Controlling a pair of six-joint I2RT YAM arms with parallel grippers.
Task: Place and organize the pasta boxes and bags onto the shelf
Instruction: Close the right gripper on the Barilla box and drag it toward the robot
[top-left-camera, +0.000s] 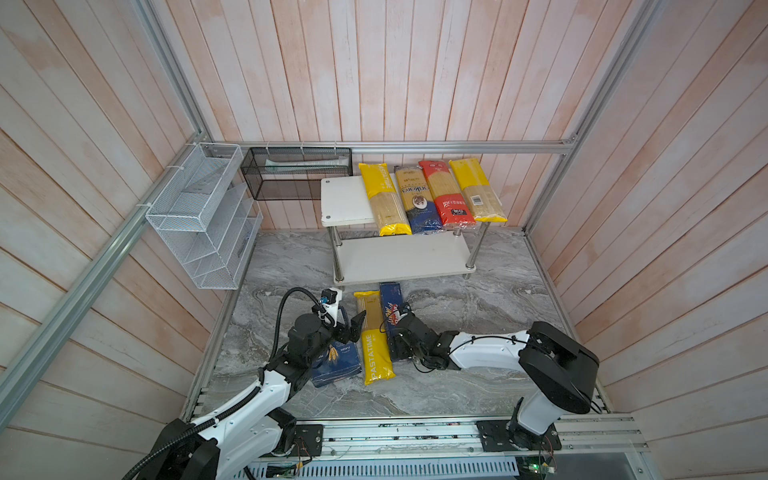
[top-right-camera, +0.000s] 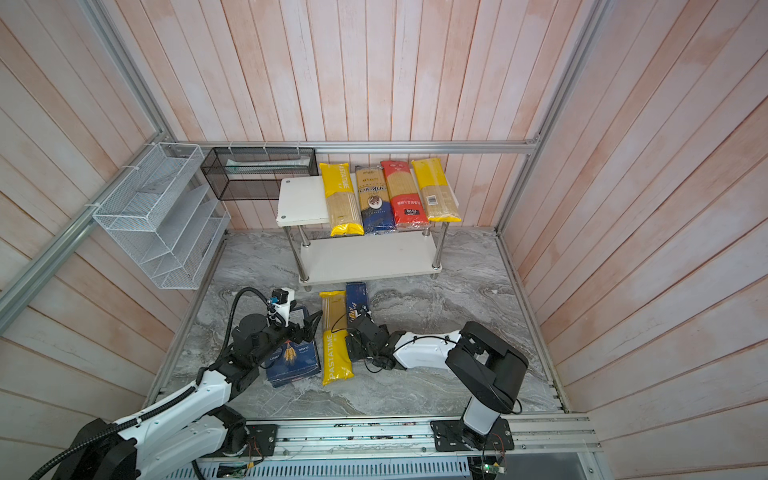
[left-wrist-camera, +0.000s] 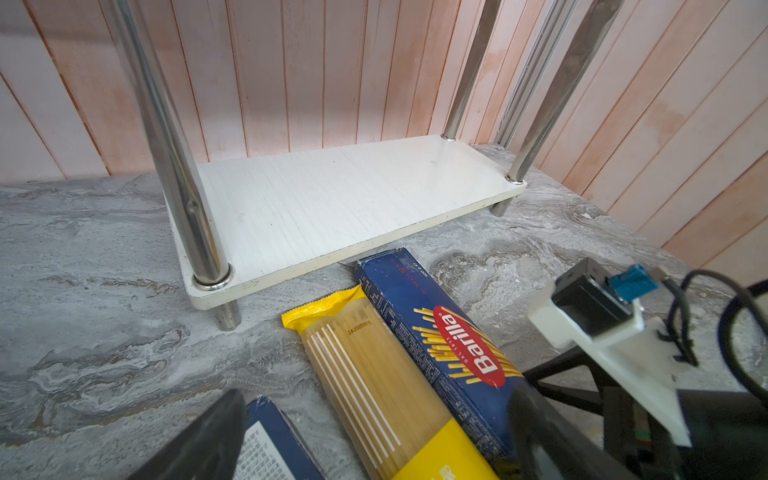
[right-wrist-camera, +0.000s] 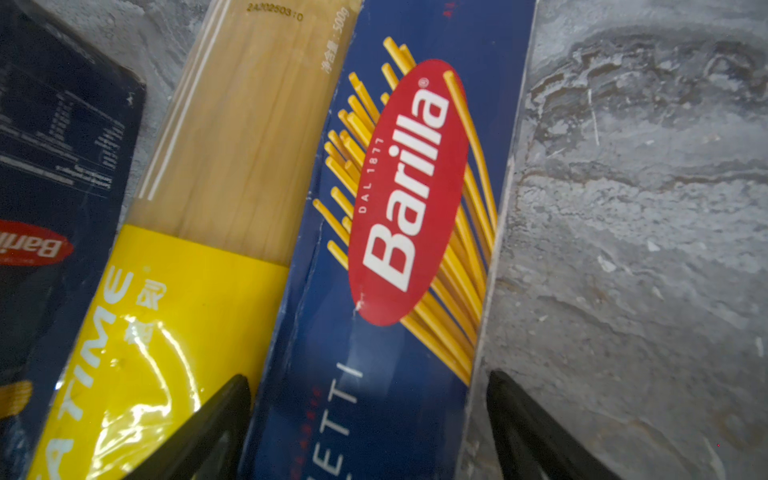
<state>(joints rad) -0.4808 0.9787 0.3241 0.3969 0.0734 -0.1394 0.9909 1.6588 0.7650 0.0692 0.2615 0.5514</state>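
1. The spaghetti box (right-wrist-camera: 415, 187) lies flat mid-tabletop against the PASTATIME bag (top-left-camera: 376, 353), far end just beside the shelf (top-left-camera: 399, 257).
2. The right gripper (right-wrist-camera: 368, 376) straddles it, fingers spread wide, gripping nothing.
3. Seat one finger between box and bag before closing.
4. The left gripper (top-left-camera: 351, 322) hovers spread, empty.

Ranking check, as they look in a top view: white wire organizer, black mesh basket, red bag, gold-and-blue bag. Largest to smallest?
1. white wire organizer
2. black mesh basket
3. red bag and gold-and-blue bag: they look about alike, so not ranked against each other.
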